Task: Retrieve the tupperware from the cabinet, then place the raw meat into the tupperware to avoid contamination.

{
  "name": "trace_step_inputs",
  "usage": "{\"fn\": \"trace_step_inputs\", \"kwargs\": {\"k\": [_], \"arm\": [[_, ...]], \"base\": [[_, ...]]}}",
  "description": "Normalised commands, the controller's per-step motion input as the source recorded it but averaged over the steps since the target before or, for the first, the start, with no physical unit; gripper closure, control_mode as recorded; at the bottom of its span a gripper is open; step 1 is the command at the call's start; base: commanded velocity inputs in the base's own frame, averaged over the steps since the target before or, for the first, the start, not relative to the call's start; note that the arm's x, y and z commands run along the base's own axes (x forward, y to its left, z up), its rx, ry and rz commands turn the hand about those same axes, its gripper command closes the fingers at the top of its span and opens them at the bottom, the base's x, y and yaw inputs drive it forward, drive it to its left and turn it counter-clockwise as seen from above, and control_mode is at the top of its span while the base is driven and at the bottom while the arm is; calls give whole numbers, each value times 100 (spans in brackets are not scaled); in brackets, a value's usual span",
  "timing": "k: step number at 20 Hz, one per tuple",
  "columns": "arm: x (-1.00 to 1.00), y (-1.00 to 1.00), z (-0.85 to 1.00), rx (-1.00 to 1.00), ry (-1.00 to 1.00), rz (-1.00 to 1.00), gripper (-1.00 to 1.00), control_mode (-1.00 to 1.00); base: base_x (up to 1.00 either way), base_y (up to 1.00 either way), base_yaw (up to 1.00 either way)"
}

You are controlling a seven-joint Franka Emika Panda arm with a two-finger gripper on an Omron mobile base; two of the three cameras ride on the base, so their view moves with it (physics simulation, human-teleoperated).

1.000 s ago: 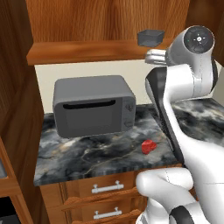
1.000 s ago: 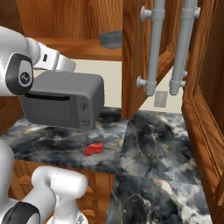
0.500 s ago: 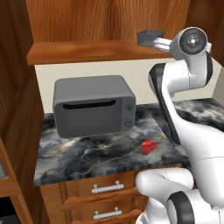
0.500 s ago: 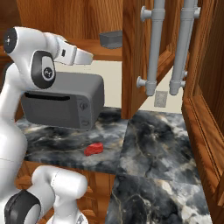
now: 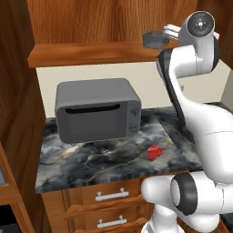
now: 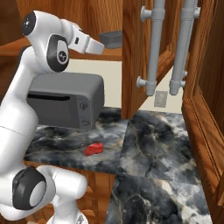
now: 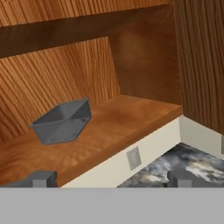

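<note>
The tupperware (image 5: 152, 40) (image 6: 111, 39) (image 7: 63, 121), a small grey open tub, stands on the shelf (image 5: 91, 53) of the open cabinet (image 7: 144, 57). My gripper (image 6: 101, 46) (image 7: 113, 179) is up at shelf height, just short of the tub and apart from it. Its fingertips (image 7: 41, 178) stand wide apart with nothing between them, so it is open. In the hand view the tub lies ahead and to the left. The raw meat (image 5: 154, 152) (image 6: 93, 149), a red lump, lies on the counter near its front edge.
A big grey microwave (image 5: 98, 111) (image 6: 65, 105) stands on the dark marble counter (image 5: 91, 161) (image 6: 148, 131) below the shelf. The open cabinet door with silver bar handles (image 6: 155, 48) hangs right of the tub. Drawers (image 5: 109, 195) sit under the counter.
The arm has lifted and the hand has swung up and forward to the shelf, closer to the tupperware. The jaws stayed open. Meat and tub have not moved.
</note>
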Motion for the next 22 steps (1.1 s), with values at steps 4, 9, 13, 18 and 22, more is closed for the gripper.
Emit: {"fn": "trace_step_inputs", "kwargs": {"k": [4,9,13,18,22], "arm": [[14,-17,0,6,6,2,-100,-100],[2,-8,-5,6,0,2,-100,-100],[0,0,-9,0,-4,1,-100,-100],[25,0,-6,1,-3,0,-100,-100],[45,0,-5,4,-1,0,-100,-100]], "base": [[0,0,0],[0,0,0],[0,0,0],[0,0,0],[0,0,0]]}}
